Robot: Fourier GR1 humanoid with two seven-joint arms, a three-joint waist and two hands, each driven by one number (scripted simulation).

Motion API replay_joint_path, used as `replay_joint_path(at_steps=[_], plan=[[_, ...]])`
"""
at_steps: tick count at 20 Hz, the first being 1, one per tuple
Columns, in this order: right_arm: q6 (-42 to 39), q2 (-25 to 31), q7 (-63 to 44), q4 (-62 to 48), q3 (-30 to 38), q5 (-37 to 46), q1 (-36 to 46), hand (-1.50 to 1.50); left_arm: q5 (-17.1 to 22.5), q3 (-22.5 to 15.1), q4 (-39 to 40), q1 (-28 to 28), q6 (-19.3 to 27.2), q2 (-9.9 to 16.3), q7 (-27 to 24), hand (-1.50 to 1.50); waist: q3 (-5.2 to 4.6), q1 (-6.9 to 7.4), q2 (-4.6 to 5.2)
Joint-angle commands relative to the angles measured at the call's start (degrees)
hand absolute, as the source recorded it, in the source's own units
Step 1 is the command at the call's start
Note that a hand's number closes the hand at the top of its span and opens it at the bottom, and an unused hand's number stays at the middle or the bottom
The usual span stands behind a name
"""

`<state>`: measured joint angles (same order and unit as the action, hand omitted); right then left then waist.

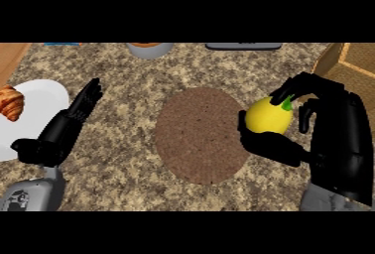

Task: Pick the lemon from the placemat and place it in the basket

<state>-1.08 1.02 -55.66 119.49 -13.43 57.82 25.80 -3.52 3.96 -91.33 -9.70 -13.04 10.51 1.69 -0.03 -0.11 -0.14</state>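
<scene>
Head view, the only one you have: your right hand has the lemon cupped between curled fingers above and the thumb below, just off the right edge of the round brown placemat. Whether the lemon is clear of the counter you can't tell from this steep angle. The basket shows only as a tan corner at upper right, close beyond your knuckles.

What could go wrong: the lemon is rounded and smooth-looking, and much of it bulges out on the placemat side, so a quick swing toward the basket might let it roll out of the grasp. You could also clip the basket's near wall if you carry it too low (most of the basket is out of frame, so judge its rim with care).

Your left hand rests with its fingers straight at the left, beside a white plate.

Count: one lemon, one placemat, one basket, one plate, one croissant on it, one bowl-like dish at the top edge.
</scene>
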Motion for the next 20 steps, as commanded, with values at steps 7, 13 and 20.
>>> replay_joint_path(at_steps=[7,13,20], plan=[[-5.2,5.5,-2.3,-9.8,15.0,-1.2,15.2,1.50,-0.4,-0.3,-1.6,0.4,0.3,-0.9,0.6,0.00,0.02,0.46,0.12],[3.6,10.8,5.0,-24.5,23.6,-1.2,20.6,1.50,0.5,1.5,3.3,-2.6,-1.8,1.0,-2.2,0.00,0.02,0.60,0.38],[8.5,19.3,10.4,-32.1,32.4,-4.0,23.5,1.50,-0.1,1.6,2.9,-0.4,-1.0,0.3,-2.9,0.00,0.03,0.37,0.25]])
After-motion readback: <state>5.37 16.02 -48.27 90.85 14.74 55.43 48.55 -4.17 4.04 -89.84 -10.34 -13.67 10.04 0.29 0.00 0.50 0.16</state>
